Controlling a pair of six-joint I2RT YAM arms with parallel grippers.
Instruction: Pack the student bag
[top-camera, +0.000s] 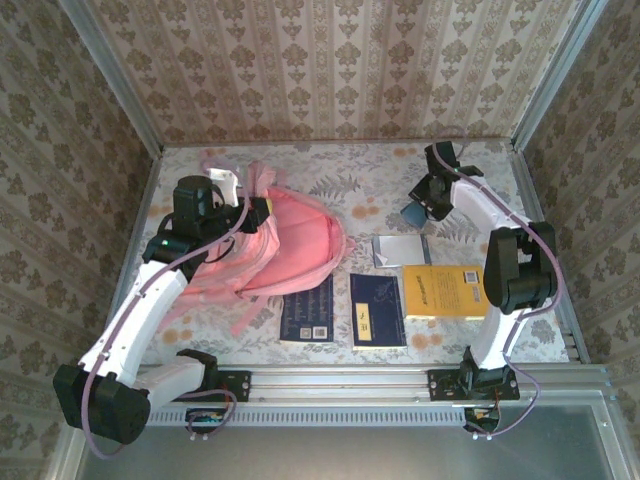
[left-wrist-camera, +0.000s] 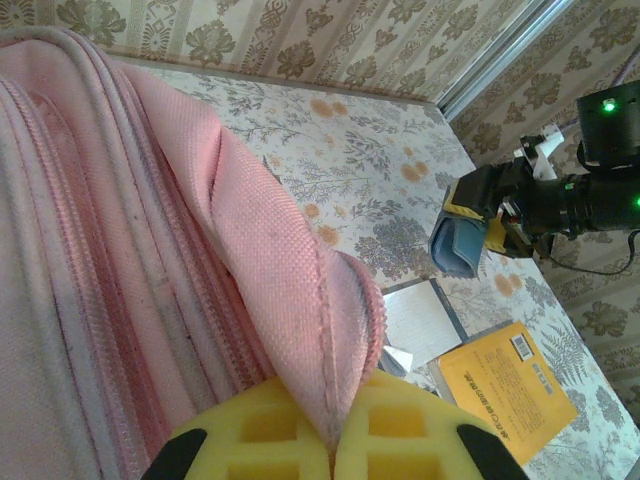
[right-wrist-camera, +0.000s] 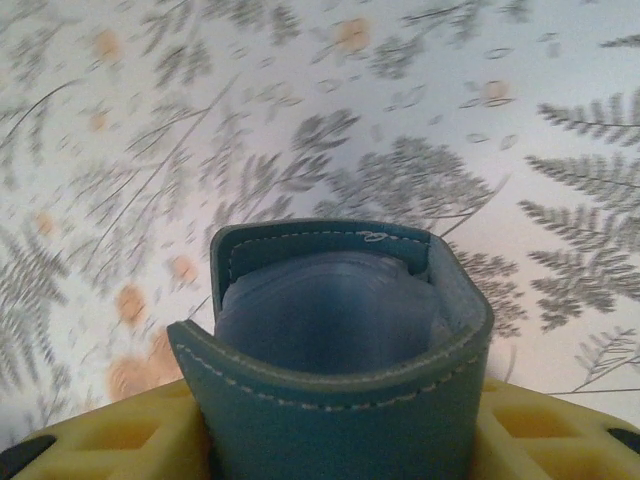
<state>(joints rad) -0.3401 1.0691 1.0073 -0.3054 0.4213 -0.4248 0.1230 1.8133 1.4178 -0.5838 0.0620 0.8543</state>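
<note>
The student bag (top-camera: 295, 245), a big soft pink backpack, lies at the left of the table. My left gripper (top-camera: 255, 210) is shut on a raised pink flap of the student bag (left-wrist-camera: 270, 260), which is pinched between the yellow fingers (left-wrist-camera: 420, 440) of that gripper (left-wrist-camera: 335, 445). At the back right, my right gripper (top-camera: 435, 195) is shut on a blue stitched leather pouch (top-camera: 412, 212). The pouch (right-wrist-camera: 340, 340) bows between the yellow pads (right-wrist-camera: 120, 440) and is held off the floral tabletop. The left wrist view shows the pouch (left-wrist-camera: 458, 240) hanging from the right gripper (left-wrist-camera: 505, 200).
A yellow book (top-camera: 443, 290), two dark blue books (top-camera: 308, 310) (top-camera: 377, 310) and a pale notebook (top-camera: 400, 248) lie flat on the table in front of the right arm. A metal rail (top-camera: 340, 385) runs along the near edge, and patterned walls close in the other sides.
</note>
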